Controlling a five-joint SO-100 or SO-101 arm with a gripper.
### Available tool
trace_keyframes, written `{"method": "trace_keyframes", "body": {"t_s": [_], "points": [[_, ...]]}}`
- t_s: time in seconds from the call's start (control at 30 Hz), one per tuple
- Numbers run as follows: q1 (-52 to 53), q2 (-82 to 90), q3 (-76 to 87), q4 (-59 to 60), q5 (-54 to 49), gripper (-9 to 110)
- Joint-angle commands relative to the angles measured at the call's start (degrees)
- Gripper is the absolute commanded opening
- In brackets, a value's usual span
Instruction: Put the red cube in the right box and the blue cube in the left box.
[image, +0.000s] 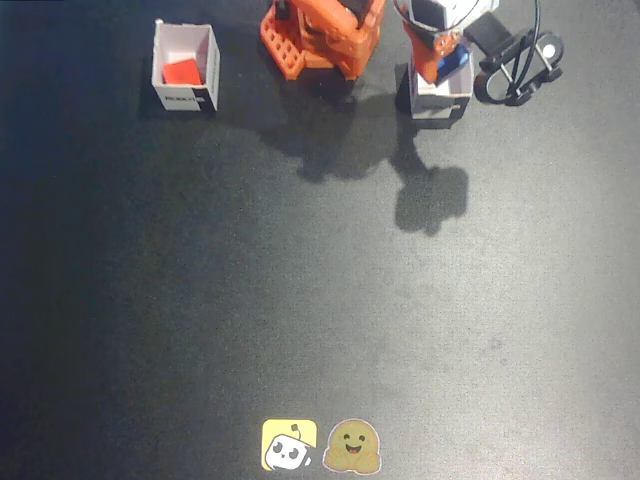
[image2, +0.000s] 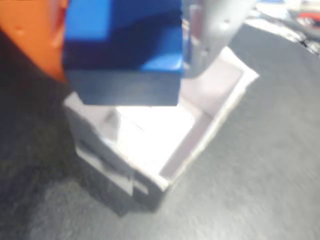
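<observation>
Dark grey matte tabletop (image: 300, 300) fills pretty much the whole fixed view, with the orange arm base (image: 320, 35) up at the top edge. Gripper (image: 440, 62) is hanging right over the open top of a white box (image: 440, 108), and it's clamped on the blue cube (image: 458, 62). In the wrist view the blue cube (image2: 125, 50) sits squeezed between the orange finger (image2: 35, 35) on one side and the grey finger (image2: 215, 30) on the other, and directly below it is the white box (image2: 165, 135), mouth open, bright floor showing. Cube looks clear of the box rim, not touching it as far as I can tell.

Red cube (image: 182, 72) is well away from the gripper, across the arm base, lying inside the other white box (image: 187, 95). Far from the gripper, at the bottom edge of the fixed view, two little stickers sit side by side: a yellow one (image: 289, 444) and a brownish smiley one (image: 351, 447). Just beside the gripper on its outer side there's some black cable (image: 520, 70).
</observation>
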Motion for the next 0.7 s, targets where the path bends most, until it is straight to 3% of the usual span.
{"method": "trace_keyframes", "body": {"t_s": [0.0, 0.67], "points": [[-0.09, 1.49, 0.53, -1.49, -1.05, 8], [-4.22, 1.93, 3.34, -7.82, 1.67, 9]]}}
